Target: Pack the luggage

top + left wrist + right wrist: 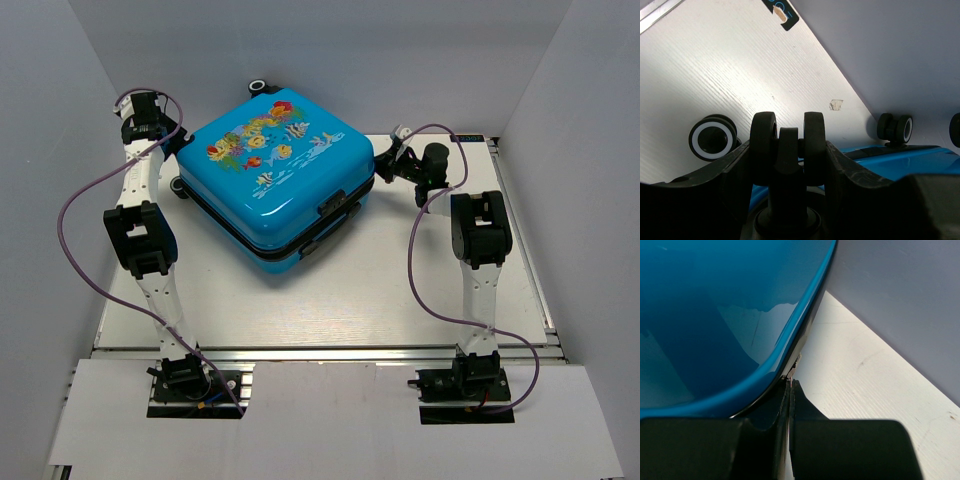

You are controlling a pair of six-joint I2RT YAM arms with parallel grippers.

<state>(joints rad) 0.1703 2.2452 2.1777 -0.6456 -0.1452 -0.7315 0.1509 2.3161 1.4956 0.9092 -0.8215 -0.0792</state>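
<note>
The left gripper (787, 152) clamps a black wheel (763, 145) of the closed luggage (285, 190), which lies to its right. The right gripper (790, 390), fingers pressed together, sits at the case's black zipper seam, with the blue shell to its left. A white table (330, 300) lies beneath, and grey walls (400, 50) stand around it.

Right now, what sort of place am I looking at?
Probably a robot test cell: a white table boxed in by plain grey panels, two robot arms bolted at its near edge, and one blue suitcase.
</note>
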